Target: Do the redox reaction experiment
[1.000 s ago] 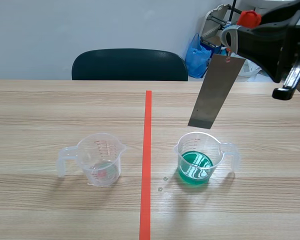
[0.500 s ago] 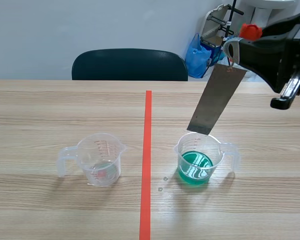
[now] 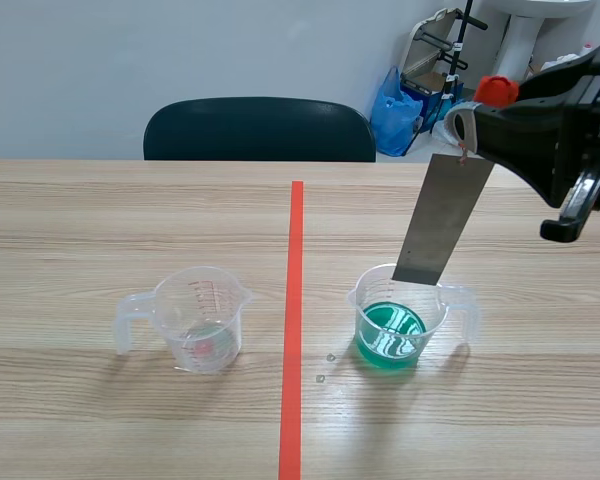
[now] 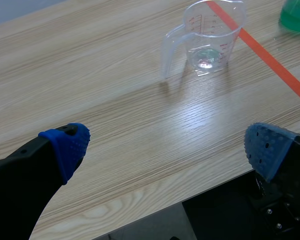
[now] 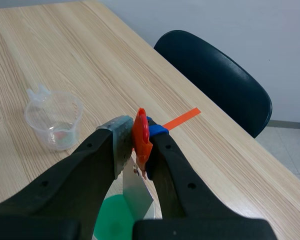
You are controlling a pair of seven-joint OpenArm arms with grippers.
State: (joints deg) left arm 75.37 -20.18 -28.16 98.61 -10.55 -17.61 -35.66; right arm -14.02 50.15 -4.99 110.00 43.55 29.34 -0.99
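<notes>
A grey metal strip hangs tilted from my right gripper, which is shut on its top end, with a red clip between the pads. The strip's lower edge sits just inside the rim of a clear beaker of green liquid, above the liquid. Seen past the right wrist, the strip points down at the green liquid. A second clear beaker, almost empty, stands left of the tape line. My left gripper hangs open near the table's front edge, well short of that beaker.
An orange-red tape line runs down the table between the two beakers. A dark chair stands behind the far edge. Small droplets lie on the wood by the green beaker. Bags and a stand sit at the back right.
My right gripper has lowered the metal strip and shifted it slightly right. Its lower edge went from above the green beaker down into the beaker's mouth.
</notes>
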